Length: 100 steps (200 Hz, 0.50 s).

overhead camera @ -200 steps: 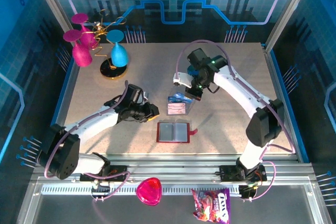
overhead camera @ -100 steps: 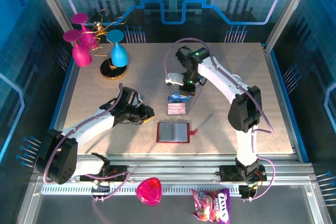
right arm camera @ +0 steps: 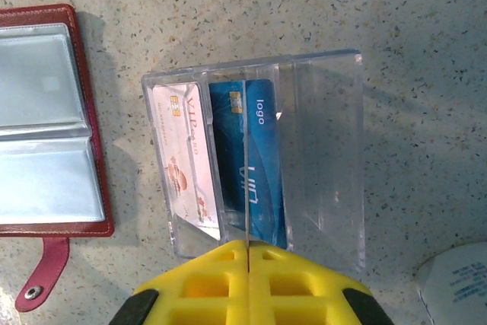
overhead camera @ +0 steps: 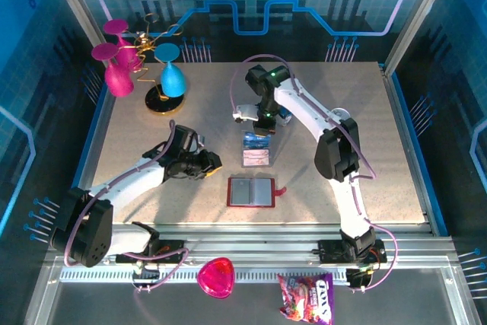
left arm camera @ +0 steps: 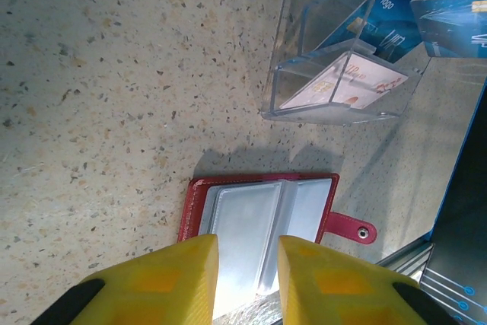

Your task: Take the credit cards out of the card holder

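Two cards out: pink-white card [right arm camera: 183, 157] in front tier and blue card [right arm camera: 262, 173] in second tier of clear tiered stand [right arm camera: 327, 150], stood upright. Red card holder [overhead camera: 251, 192] lies open flat beside stand, pockets look empty. Right gripper [right arm camera: 249, 249] pinched shut above stand, apparently on third card [left arm camera: 453, 24], likely bound for rear tier. Left gripper [left arm camera: 247, 245] slightly parted, empty, hovering at holder's edge.

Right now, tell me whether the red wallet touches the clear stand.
Apart. The right wrist view shows a strip of bare table between the red wallet and the clear stand.
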Each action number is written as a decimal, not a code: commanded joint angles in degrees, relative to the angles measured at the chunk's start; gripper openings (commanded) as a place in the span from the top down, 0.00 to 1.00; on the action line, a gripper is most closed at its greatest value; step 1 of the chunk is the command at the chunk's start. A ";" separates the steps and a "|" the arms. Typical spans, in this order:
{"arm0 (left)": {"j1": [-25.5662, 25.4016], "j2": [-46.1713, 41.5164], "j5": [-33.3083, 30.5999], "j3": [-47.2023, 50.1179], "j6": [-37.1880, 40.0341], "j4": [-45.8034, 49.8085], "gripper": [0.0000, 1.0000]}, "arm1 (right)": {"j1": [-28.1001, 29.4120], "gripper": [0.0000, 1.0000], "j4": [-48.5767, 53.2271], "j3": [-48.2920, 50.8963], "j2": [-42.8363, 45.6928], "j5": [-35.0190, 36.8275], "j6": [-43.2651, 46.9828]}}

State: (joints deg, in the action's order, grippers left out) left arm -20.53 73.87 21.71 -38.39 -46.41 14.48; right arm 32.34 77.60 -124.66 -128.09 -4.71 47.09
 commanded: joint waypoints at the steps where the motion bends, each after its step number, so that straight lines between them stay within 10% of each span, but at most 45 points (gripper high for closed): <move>1: 0.93 0.64 1.48 0.80 0.45 -0.77 0.73 | 0.40 1.00 3.65 -2.90 -2.71 -0.26 1.64; 63: 1.56 1.32 1.93 1.04 0.52 -0.99 0.73 | 0.27 1.00 5.10 -2.21 -4.89 -2.68 1.69; 100: 1.56 1.89 2.60 1.21 0.09 -1.98 0.73 | 0.18 0.83 3.29 -1.31 -3.83 -1.93 0.82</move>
State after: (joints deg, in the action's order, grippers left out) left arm -19.59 75.00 22.39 -38.06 -46.41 13.74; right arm 32.34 80.12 -126.28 -132.35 -5.56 47.81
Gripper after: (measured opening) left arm 0.272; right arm 0.148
